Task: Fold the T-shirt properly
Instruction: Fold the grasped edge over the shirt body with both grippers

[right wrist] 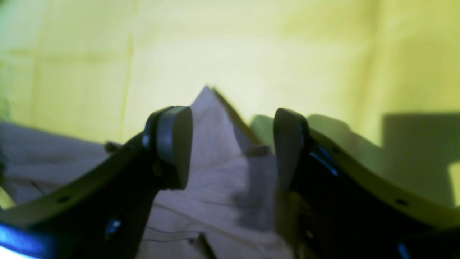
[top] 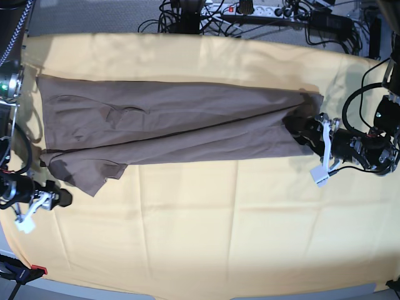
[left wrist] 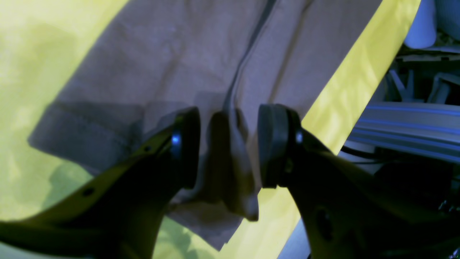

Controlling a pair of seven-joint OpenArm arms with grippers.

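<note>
Left wrist view: my left gripper point(left wrist: 228, 144) has its jaws apart, a pinched ridge of the shirt point(left wrist: 172, 72) standing loose between them. Right wrist view: my right gripper point(right wrist: 231, 144) gapes wide over a shirt corner, gripping nothing. Base view: the shirt lies as a long band on the yellow cloth point(top: 200, 237), so I judge one lengthwise fold is laid; next comes regrasping for the crosswise fold.
</note>
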